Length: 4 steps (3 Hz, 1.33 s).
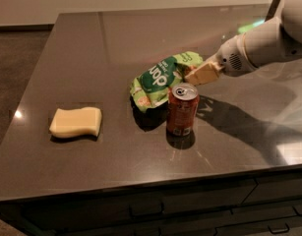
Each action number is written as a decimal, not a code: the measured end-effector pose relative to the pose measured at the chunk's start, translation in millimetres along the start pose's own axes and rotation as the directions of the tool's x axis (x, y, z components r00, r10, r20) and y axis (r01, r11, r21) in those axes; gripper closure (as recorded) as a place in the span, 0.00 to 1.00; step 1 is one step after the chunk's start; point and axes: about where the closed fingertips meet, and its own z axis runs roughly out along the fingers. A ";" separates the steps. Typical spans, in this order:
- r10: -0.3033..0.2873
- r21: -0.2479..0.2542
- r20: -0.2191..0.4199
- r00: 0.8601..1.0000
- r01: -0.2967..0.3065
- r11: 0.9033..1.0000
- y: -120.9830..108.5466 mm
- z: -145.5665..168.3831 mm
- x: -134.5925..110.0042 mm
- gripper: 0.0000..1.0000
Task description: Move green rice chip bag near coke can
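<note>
the green rice chip bag point(156, 80) is held by the gripper point(191, 76) just behind the coke can point(182, 110), toward the front edge of the bench point(116, 38).

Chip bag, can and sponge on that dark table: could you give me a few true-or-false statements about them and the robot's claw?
The can stands upright. True.
The gripper holds the chip bag by one end. True.
The sponge touches the can. False: it lies well apart from it.
The can sits on top of the chip bag. False: it stands on the table, just in front of the chip bag.
</note>
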 end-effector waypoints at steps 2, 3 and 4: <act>0.005 0.020 -0.029 1.000 -0.004 1.000 -4.4 -15.0 18.2 0.73; 0.006 0.020 -0.036 0.999 -0.005 1.000 -5.9 -19.7 24.6 0.49; 0.003 0.019 -0.042 0.999 -0.003 1.000 -7.3 -23.0 28.7 0.26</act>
